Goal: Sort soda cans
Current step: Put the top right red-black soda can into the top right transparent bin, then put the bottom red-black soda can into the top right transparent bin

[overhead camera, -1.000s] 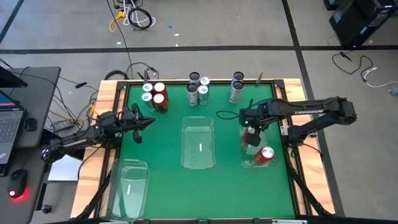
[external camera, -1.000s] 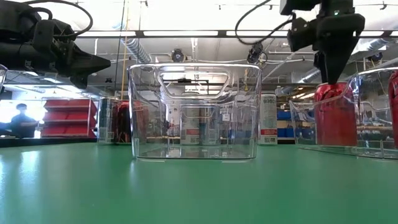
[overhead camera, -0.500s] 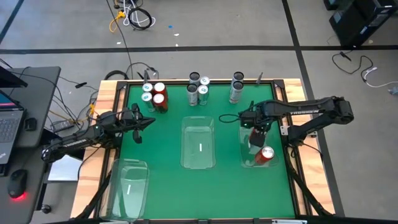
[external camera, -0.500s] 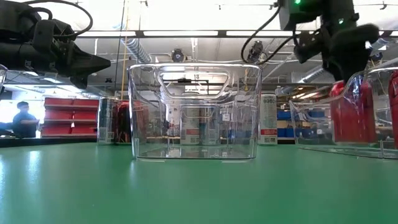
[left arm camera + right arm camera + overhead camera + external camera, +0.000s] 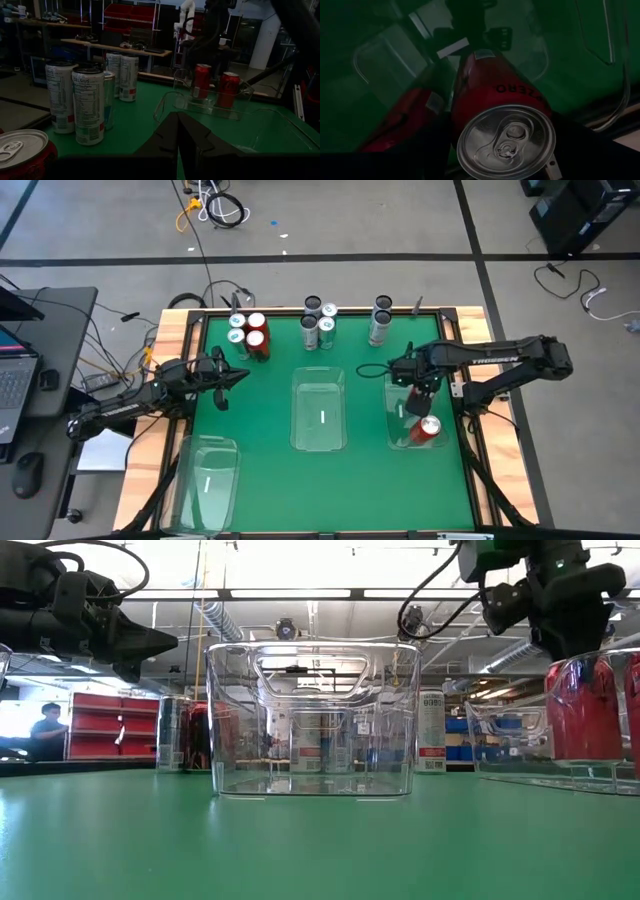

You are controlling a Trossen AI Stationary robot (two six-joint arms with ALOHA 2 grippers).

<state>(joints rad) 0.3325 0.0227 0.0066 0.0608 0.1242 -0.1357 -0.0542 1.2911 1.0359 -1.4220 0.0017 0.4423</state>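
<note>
My right gripper (image 5: 420, 385) points down into the clear right bin (image 5: 395, 405) and is shut on a red soda can (image 5: 585, 710), whose silver lid (image 5: 506, 142) shows between the fingers. A second red can (image 5: 429, 428) stands in the same bin on its base, closer to the near edge. My left gripper (image 5: 240, 373) waits shut and level over the table's left side. Red and silver cans (image 5: 248, 335) and further silver cans (image 5: 318, 320) (image 5: 380, 320) stand on their bases along the far edge. My right gripper has the red can by its upper wall (image 5: 462, 115), just below the lid, one finger on each side. The fingers come from above, pointing down. The can stands upright inside the right bin. I cannot tell whether its base rests on the bin floor.
An empty clear bin (image 5: 320, 410) stands at the table's middle and another (image 5: 205, 480) at the near left. Open green table lies between the bins. A person (image 5: 45, 730) sits in the room far behind the table.
My right gripper has tipped a little over the right bin. The red can under it has moved within the bin to the right, closer to the second red can, leaning midway and now upright.
</note>
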